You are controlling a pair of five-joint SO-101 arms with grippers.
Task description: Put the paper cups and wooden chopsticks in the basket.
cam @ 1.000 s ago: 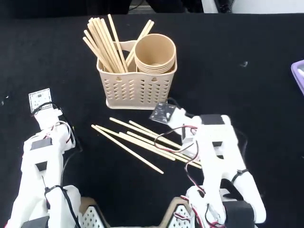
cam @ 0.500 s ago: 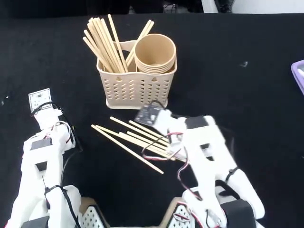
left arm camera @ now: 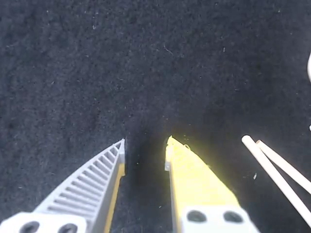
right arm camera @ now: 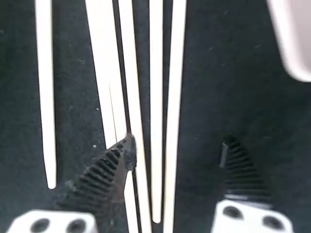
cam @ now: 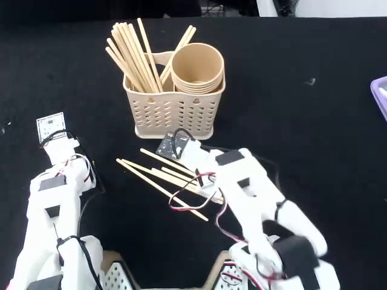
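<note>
Several loose chopsticks [cam: 151,175] lie mid-table [cam: 314,151], awaiting pickup; the basket [cam: 175,115] toward the far edge already holds stacked paper cups [cam: 198,66] and bundled chopsticks [cam: 130,51]. Left gripper [left arm camera: 146,143]: slightly parted, empty. Right gripper [right arm camera: 177,145]: spread astride perhaps three of the loose chopsticks.

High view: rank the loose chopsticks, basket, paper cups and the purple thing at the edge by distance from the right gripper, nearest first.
1. Loose chopsticks: on the table, directly under the right gripper.
2. Basket: just beyond the gripper.
3. Paper cups: stacked inside the basket, toward its right side.
4. Purple object: at the picture's right edge.
</note>
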